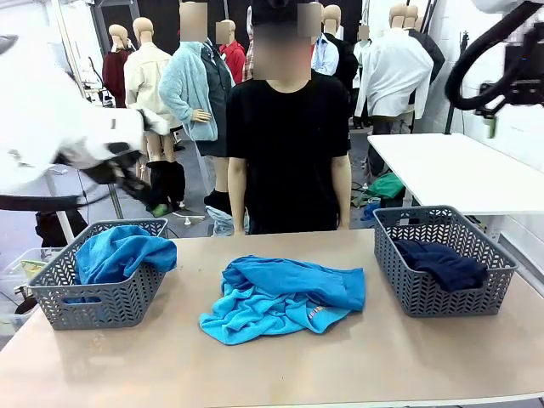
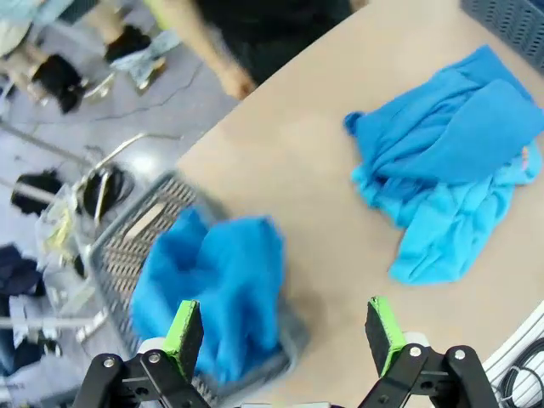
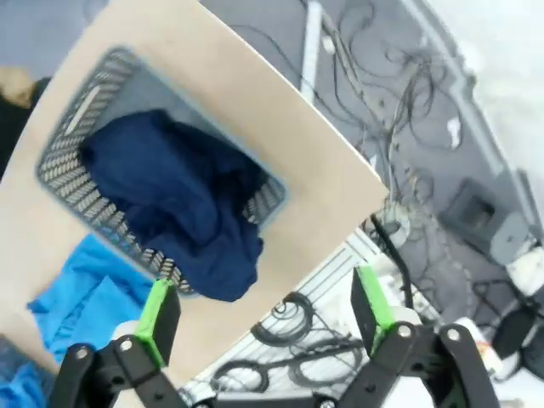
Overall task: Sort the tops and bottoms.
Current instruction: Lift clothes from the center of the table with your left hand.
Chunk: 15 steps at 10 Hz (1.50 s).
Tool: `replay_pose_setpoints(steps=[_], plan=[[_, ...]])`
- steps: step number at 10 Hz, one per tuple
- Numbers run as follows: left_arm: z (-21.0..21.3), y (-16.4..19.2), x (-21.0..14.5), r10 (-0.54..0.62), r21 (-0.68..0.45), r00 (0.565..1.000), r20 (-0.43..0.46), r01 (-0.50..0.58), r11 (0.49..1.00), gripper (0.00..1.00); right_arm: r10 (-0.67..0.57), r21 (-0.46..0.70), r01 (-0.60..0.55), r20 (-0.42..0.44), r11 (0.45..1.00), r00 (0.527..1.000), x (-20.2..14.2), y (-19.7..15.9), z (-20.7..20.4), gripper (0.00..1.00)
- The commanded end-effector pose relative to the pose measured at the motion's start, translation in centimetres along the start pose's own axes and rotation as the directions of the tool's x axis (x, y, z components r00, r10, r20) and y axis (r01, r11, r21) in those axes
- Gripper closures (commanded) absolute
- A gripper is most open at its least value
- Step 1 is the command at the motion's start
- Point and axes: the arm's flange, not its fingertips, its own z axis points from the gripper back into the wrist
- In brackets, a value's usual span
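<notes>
A heap of blue and turquoise tops (image 1: 285,296) lies in the middle of the table; the turquoise piece shows a small red-white print near its right edge. Another blue top (image 1: 119,252) fills the left grey basket (image 1: 93,302). The dark navy bottoms (image 1: 440,262) lie in the right grey basket (image 1: 425,293). My left gripper (image 2: 286,336) hangs open high above the left basket and its blue top (image 2: 212,285), with the heap (image 2: 459,161) farther off. My right gripper (image 3: 265,310) is open high above the navy bottoms (image 3: 174,200), nothing between its fingers.
A person in a black T-shirt (image 1: 287,153) stands at the table's far edge, arms down. A second white table (image 1: 463,170) stands behind on the right. Bare tabletop (image 1: 255,365) runs along the near edge. Cables lie on the floor (image 3: 408,110) beside the table.
</notes>
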Motion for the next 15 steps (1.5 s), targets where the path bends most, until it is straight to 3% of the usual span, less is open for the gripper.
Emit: replay_pose_setpoints(steps=[1, 4, 5, 6, 7, 9, 15], plan=[[-4.2, -2.4, 6.2, -0.134, -0.100, 0.990, 0.036, 0.137, 0.986, 0.00, -0.089, 0.075, 0.096, -0.094, 0.992, 0.992, -0.1, -2.2, -2.9, 0.00], [-10.1, -9.7, 11.1, -0.298, -0.192, 0.954, -0.035, 0.287, 0.939, 0.00, -0.038, 0.091, 0.053, -0.152, 0.994, 0.988, 0.6, 0.4, -5.4, 0.00], [-11.6, -11.5, 12.0, -0.335, -0.197, 0.942, -0.037, 0.322, 0.926, 0.00, -0.084, 0.039, 0.089, -0.123, 0.995, 0.989, 1.6, -3.0, -3.9, 0.00], [-12.7, -11.8, 11.8, -0.349, -0.233, 0.933, -0.086, 0.322, 0.918, 0.00, -0.084, 0.039, 0.089, -0.123, 0.995, 0.989, 1.6, -3.0, -3.9, 0.00], [-11.2, -12.0, 10.7, -0.267, -0.203, 0.964, -0.015, 0.259, 0.944, 0.00, -0.084, 0.039, 0.089, -0.123, 0.995, 0.989, 1.6, -3.0, -3.9, 0.00], [-11.2, -12.0, 10.7, -0.267, -0.203, 0.964, -0.015, 0.259, 0.944, 0.00, -0.084, 0.039, 0.089, -0.123, 0.995, 0.989, 1.6, -3.0, -3.9, 0.00], [-19.9, -13.8, 12.4, -0.342, -0.422, 0.930, -0.134, 0.259, 0.869, 0.00, -0.084, 0.039, 0.089, -0.123, 0.995, 0.989, 1.6, -3.0, -3.9, 0.00]])
